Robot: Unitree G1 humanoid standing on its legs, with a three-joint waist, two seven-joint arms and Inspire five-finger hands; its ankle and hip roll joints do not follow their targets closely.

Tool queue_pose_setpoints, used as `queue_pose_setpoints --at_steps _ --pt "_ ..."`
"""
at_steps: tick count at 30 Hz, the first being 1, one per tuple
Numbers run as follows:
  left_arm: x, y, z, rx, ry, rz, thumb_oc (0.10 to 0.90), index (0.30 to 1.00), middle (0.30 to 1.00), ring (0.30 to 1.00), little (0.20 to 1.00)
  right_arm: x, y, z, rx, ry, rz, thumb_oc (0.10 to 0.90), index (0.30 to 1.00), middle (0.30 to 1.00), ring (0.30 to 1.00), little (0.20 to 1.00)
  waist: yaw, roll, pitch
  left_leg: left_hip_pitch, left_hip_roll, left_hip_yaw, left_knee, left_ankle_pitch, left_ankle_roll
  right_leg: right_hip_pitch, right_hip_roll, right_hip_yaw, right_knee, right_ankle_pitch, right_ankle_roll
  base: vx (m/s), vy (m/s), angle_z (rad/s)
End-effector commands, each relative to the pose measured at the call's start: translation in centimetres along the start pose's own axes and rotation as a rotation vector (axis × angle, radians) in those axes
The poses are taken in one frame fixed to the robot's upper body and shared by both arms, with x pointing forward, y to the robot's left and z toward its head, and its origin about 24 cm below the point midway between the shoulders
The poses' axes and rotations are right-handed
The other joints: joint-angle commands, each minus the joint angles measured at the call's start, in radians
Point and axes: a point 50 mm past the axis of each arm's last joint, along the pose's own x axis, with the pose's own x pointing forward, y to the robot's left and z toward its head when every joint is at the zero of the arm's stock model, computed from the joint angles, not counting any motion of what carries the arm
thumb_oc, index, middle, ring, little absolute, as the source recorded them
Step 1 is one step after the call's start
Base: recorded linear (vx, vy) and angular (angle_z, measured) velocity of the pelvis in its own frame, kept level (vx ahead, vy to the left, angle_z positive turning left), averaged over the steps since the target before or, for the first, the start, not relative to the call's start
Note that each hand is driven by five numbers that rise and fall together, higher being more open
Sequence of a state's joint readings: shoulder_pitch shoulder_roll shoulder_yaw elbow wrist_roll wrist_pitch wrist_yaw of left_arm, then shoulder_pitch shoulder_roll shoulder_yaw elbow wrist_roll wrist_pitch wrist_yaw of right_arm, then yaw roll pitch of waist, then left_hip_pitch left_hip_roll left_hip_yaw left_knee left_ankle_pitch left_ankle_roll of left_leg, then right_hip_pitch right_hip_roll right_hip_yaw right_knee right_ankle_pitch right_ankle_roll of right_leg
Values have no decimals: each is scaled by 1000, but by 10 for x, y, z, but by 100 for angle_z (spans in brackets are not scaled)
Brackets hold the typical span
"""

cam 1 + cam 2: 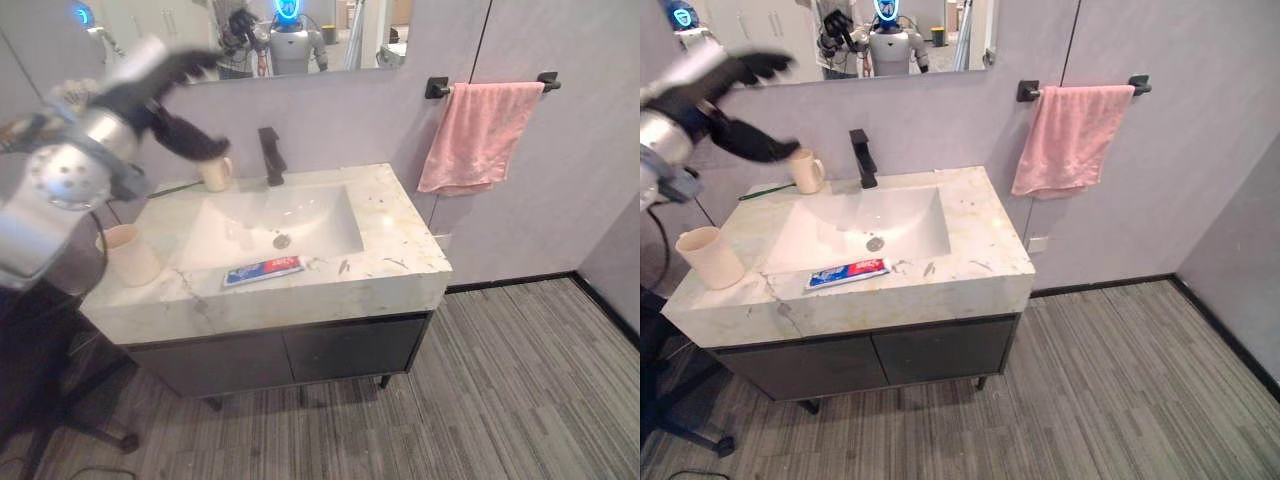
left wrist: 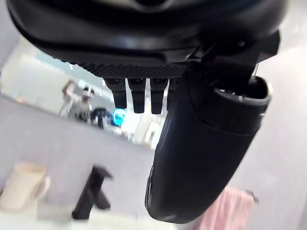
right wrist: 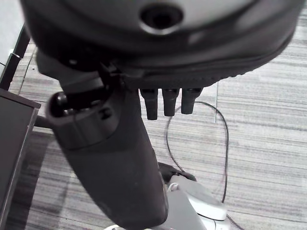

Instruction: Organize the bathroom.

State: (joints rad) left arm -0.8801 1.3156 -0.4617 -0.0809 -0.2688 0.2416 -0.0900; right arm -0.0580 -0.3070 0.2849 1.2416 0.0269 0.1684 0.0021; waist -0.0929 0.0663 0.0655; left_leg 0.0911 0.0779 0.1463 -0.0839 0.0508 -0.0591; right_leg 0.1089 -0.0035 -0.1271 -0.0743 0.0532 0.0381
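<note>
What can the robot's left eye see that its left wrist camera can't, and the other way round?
Left eye alone: the sink, the toothpaste, the front cup, the cabinet and the floor. Left wrist alone: the left hand from very close, its fingers in a row. Both: that hand, the mug beside the tap, the pink towel and the mirror.

Left arm raised high and reaching forward, left hand (image 1: pixel 745 135) open with fingers straight, holding nothing; right hand (image 3: pixel 120 177) hangs low, fingers relaxed and empty.
</note>
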Motion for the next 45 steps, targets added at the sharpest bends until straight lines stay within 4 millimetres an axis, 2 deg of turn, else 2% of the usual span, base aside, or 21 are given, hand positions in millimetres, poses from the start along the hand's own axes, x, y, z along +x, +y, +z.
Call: queue_pose_setpoints --at_steps 1,6,14,18,25,28,40,45 --pt "-3 68 13 73 -19 169 800 900 900 900 900 0 -14 1 15 18 -21 800 900 900 900 900 13 -7 -34 -32 -8 -24 27 -52 3 -59 -10 -16 102 -104 89 -16 -14 -7" --pt "6 65 -6 137 117 30 800 900 900 900 900 0 -11 1 8 30 -5 800 900 900 900 900 2 1 -31 -49 -10 -19 41 -51 4 -73 -10 -13 108 -99 93 -24 -10 -6" --pt "15 51 -26 139 248 -177 800 900 900 900 900 0 -13 -1 10 48 -10 800 900 900 900 900 -10 6 -24 -66 -17 -12 69 -58 11 -87 -15 -8 121 -100 92 0 0 0" --pt "17 47 -30 148 263 -216 800 900 900 900 900 0 -14 -1 12 46 -12 800 900 900 900 900 -14 6 -21 -72 -18 -11 76 -58 11 -92 -15 -8 127 -100 92 -5 0 -1" --pt "24 24 -46 178 308 -372 800 900 900 900 900 -1 -19 3 19 40 -13 800 900 900 900 900 -33 14 -11 -78 -19 1 87 -62 14 -103 -20 -6 137 -99 92 -8 1 -4" --pt "26 13 -51 173 320 -404 800 900 900 900 900 -1 -21 4 14 35 -11 800 900 900 900 900 -39 18 -6 -82 -17 7 96 -63 13 -106 -21 -8 144 -101 90 0 0 0" --pt "24 -4 -66 175 386 -483 800 900 900 900 900 -1 -25 -2 20 53 -19 800 900 900 900 900 -55 18 6 -88 -14 18 101 -64 15 -116 -23 -5 151 -104 87 0 1 0" --pt "22 -18 -77 169 436 -541 800 900 900 900 900 -2 -29 -1 15 44 -27 800 900 900 900 900 -61 20 12 -95 -16 20 113 -68 16 -122 -25 -2 158 -107 83 3 7 -2"
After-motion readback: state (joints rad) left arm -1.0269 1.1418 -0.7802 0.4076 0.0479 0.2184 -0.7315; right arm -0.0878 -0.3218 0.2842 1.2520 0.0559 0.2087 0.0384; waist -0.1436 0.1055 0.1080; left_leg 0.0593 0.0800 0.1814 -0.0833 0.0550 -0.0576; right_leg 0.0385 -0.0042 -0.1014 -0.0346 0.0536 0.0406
